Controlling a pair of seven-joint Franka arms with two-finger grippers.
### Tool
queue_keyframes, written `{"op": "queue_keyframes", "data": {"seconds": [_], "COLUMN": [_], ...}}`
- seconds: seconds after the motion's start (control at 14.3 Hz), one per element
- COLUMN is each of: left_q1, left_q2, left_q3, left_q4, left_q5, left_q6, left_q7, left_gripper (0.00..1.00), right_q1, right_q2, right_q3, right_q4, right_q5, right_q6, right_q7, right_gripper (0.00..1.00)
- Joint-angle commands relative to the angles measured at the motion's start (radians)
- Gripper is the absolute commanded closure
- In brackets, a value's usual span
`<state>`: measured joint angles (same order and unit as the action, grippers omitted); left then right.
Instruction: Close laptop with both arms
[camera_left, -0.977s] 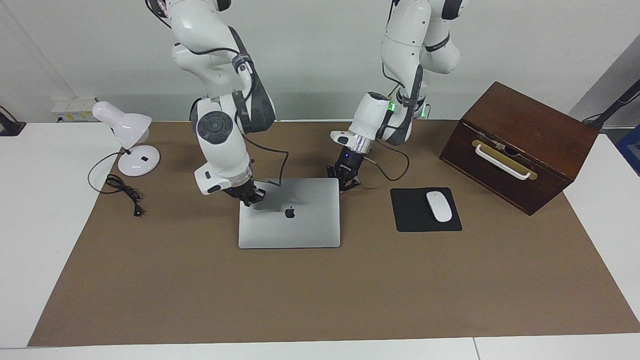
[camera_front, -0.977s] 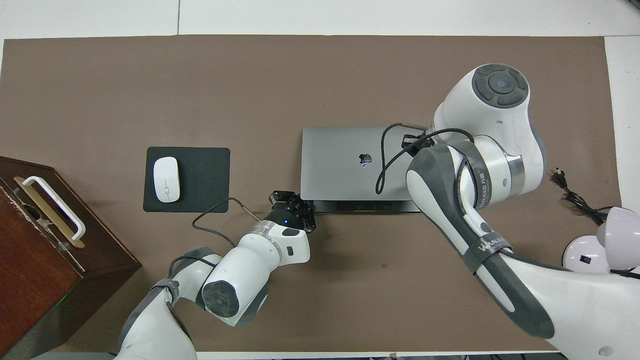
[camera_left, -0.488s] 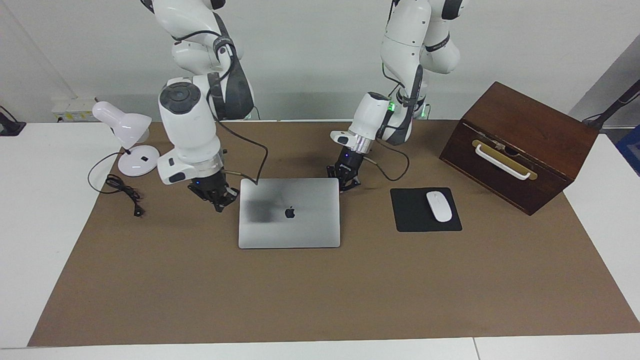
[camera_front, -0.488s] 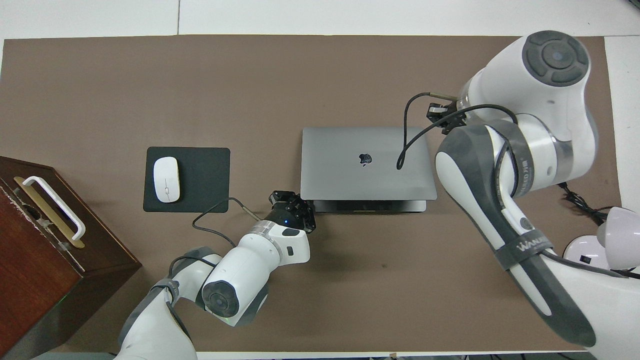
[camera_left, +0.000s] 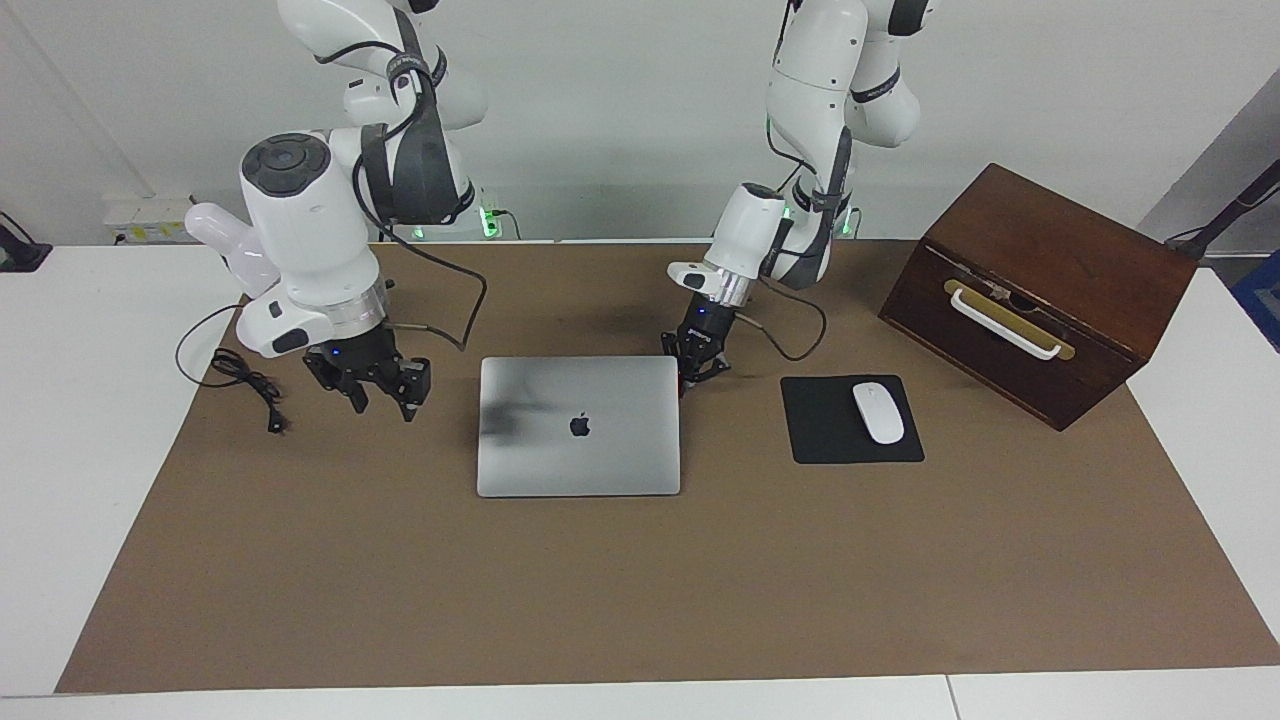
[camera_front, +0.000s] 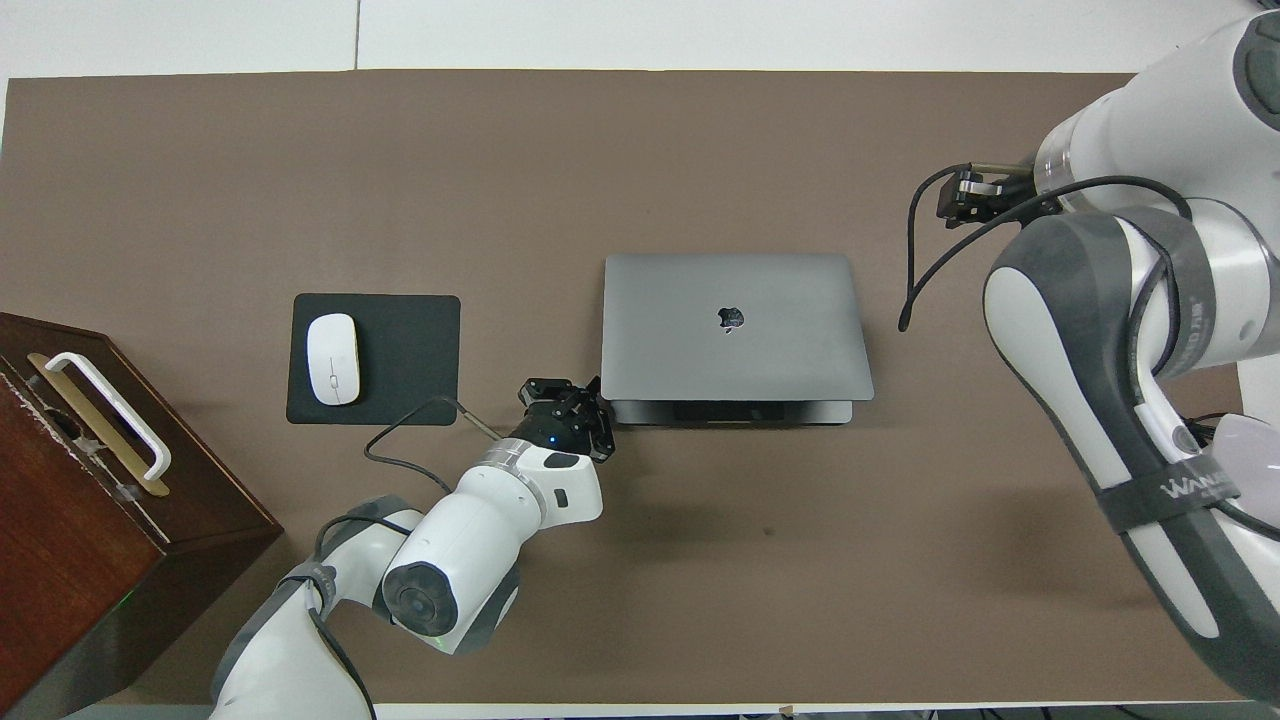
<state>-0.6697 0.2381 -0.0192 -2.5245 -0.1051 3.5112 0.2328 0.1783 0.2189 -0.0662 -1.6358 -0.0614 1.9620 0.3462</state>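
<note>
I see the laptop (camera_left: 578, 426) standing partly open on the brown mat (camera_left: 640, 590), beside the black mouse pad (camera_left: 851, 419) that carries 1 white mouse (camera_left: 878, 412). My left gripper (camera_left: 703, 371) sits clenched, holding nothing, right at the laptop's corner nearest the robots on the mouse pad's side. My right gripper (camera_left: 384, 391) hangs over bare mat toward the lamp cord (camera_left: 245, 378), its 2 fingers spread and empty.

A white mouse (camera_left: 878, 412) sits on a black mouse pad (camera_left: 835, 434), a dark wooden box (camera_left: 1050, 280) with a white handle (camera_left: 1002, 322) stands beside it, and a white desk lamp (camera_left: 240, 258) trails its black cord (camera_left: 245, 385) across the brown mat (camera_left: 640, 580).
</note>
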Motion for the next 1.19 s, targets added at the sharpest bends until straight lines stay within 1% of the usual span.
{"op": "queue_keyframes", "data": {"seconds": [0.0, 0.14, 0.21, 0.35, 0.42, 0.56, 0.63, 0.77, 0.91, 0.98, 1.12], "left_q1": [0.028, 0.053, 0.061, 0.105, 0.125, 0.172, 0.197, 0.249, 0.318, 0.356, 0.438], "left_q2": [-0.158, -0.290, -0.343, -0.445, -0.494, -0.574, -0.588, -0.582, -0.576, -0.573, -0.556], "left_q3": [-0.001, 0.001, 0.002, 0.002, 0.004, 0.005, 0.005, 0.005, 0.005, 0.005, 0.005], "left_q4": [-0.082, -0.088, -0.085, -0.080, -0.061, 0.025, 0.088, 0.232, 0.326, 0.355, 0.416], "left_q5": [-0.010, -0.010, -0.010, -0.010, -0.010, -0.010, -0.010, -0.010, -0.005, -0.004, -0.002], "left_q6": [-0.110, -0.321, -0.415, -0.565, -0.669, -0.905, -1.014, -1.234, -1.374, -1.415, -1.497], "left_q7": [0.000, 0.013, 0.016, 0.029, 0.034, 0.034, 0.027, 0.022, 0.022, 0.020, -0.019], "left_gripper": [1.00, 1.00, 1.00, 1.00, 1.00, 1.00, 1.00, 1.00, 1.00, 1.00, 0.83], "right_q1": [-0.029, -0.052, -0.060, -0.077, -0.080, -0.082, -0.083, -0.085, -0.085, -0.086, -0.086], "right_q2": [-0.013, -0.015, -0.022, -0.029, -0.030, -0.035, -0.036, -0.039, -0.041, -0.041, -0.044], "right_q3": [0.008, 0.009, 0.008, 0.008, 0.006, 0.006, 0.006, 0.006, 0.006, 0.006, 0.006], "right_q4": [-0.003, 0.002, 0.001, 0.001, 0.002, 0.001, 0.001, 0.002, 0.004, 0.004, 0.004], "right_q5": [-0.011, -0.011, -0.009, -0.011, -0.011, -0.012, -0.012, -0.012, -0.012, -0.012, -0.012], "right_q6": [-0.009, -0.008, -0.012, -0.021, -0.025, -0.029, -0.029, -0.029, -0.028, -0.029, -0.031], "right_q7": [-0.041, -0.100, -0.116, -0.128, -0.144, -0.147, -0.148, -0.148, -0.153, -0.153, -0.156], "right_gripper": [0.00, 0.00, 0.00, 0.00, 0.00, 0.00, 0.00, 0.00, 0.00, 0.00, 0.00]}}
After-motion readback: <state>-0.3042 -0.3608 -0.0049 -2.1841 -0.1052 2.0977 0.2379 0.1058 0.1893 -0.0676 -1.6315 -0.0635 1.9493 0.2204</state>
